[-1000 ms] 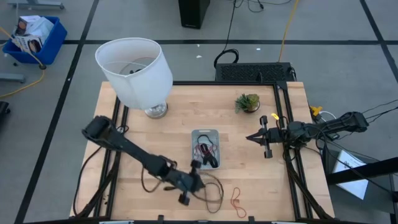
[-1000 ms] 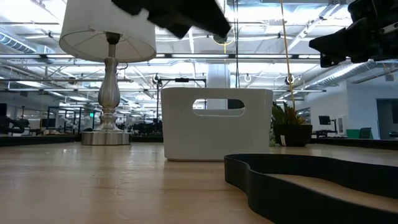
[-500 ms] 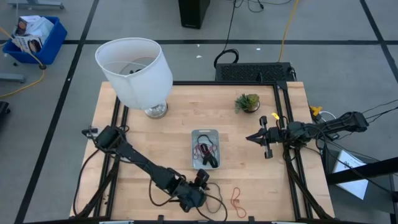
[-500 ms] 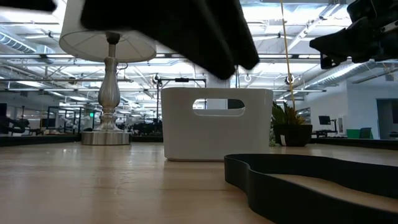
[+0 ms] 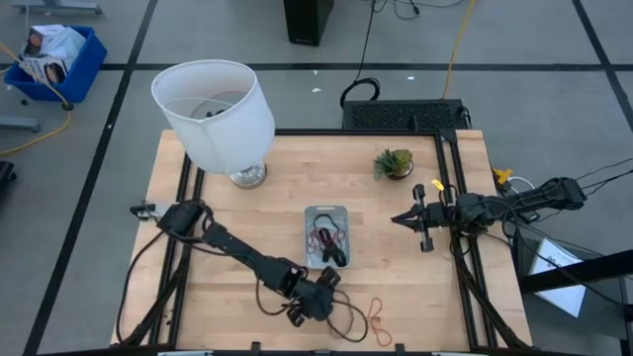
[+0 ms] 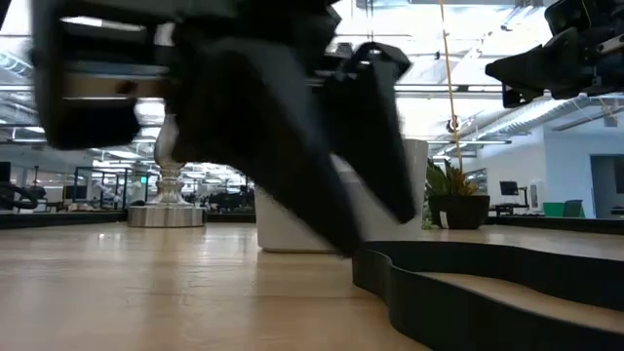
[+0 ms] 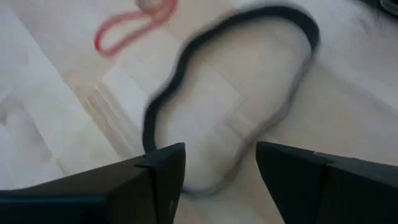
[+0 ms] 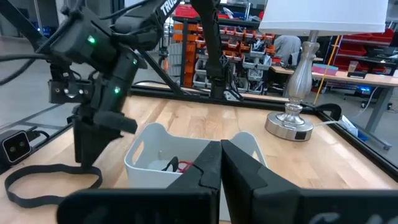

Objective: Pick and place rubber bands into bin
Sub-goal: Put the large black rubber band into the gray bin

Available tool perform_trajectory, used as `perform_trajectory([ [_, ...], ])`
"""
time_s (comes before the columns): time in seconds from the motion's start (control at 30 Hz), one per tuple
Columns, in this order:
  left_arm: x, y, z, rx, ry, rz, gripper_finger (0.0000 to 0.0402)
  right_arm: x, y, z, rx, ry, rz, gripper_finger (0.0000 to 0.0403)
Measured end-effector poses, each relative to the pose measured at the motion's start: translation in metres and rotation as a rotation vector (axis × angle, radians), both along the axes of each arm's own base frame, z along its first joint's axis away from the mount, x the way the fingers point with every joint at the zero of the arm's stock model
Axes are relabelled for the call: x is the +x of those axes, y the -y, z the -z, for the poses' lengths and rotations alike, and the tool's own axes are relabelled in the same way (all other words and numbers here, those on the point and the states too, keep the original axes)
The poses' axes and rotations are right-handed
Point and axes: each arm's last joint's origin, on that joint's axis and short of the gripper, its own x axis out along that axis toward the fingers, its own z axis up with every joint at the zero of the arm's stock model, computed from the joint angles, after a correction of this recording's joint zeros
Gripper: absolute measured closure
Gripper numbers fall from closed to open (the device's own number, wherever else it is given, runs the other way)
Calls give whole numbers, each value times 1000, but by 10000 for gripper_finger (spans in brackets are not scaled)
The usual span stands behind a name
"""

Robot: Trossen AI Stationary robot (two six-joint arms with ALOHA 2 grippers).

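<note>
The bin stands mid-table with red and black rubber bands lying in it. Near the table's front edge a large black rubber band lies flat on the wood, and a red-orange rubber band lies to its right. My left gripper is open and low over the black band. Its fingers stand on either side of the loop's near part. My right gripper is shut and hangs in the air at the table's right side, holding nothing.
A white lamp stands at the far left of the table and a small potted plant at the far right. Bare wood lies between the bin and the right gripper. A blue crate sits on the floor beyond the table.
My left gripper has stayed just off the bin's near end, toward the table's near edge. It has come down low over the black rubber band, so it now fills the low view. The bands have stayed where they were.
</note>
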Motion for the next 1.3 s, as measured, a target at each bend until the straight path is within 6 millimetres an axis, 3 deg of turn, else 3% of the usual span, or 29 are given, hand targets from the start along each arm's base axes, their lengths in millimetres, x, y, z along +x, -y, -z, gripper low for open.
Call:
perform_trajectory([
  [0.4,5,-1,23,-34,-60,35,258,0,0,0,-6,-4,0,399],
  [0.5,4,1,22,-37,-54,42,297,0,0,1,-8,-5,0,399],
  [0.63,1,7,18,-30,-37,80,378,0,0,0,-9,-4,0,399],
  [0.73,-1,11,13,-31,-22,89,390,0,0,0,-10,-3,0,399],
  [0.97,-6,21,-32,73,124,56,396,0,0,1,-3,-7,1,399],
  [1.3,-25,2,-116,238,345,-92,398,1,0,1,-1,-9,2,399],
])
